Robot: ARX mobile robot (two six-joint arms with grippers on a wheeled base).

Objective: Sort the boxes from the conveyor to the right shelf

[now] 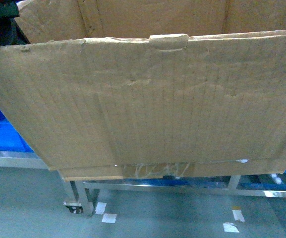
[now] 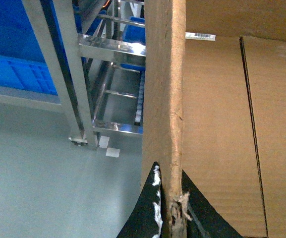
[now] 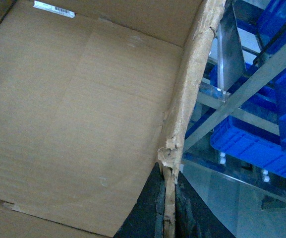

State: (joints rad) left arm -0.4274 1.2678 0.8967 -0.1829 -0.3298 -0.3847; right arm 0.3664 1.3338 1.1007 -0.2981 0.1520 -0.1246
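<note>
The big cardboard box is lifted clear of the floor and fills the head view, its open top tipped toward the camera and its taped bottom seam low in the frame. It sits between the two arms. The left gripper has its fingers closed on the box's left wall, one finger on each side of the torn edge. The right gripper pinches the right wall the same way at a ragged, crumpled spot.

The box looks empty, with only a small white label inside, so it is probably light. The corrugated walls are thin and already torn where they are held, so they could bend or rip if squeezed or twisted. Holding both side walls near the top rim, as now, seems sensible.

Behind the box stands a shiny steel rack with blue bins, on a smooth grey floor marked with bits of white tape
</note>
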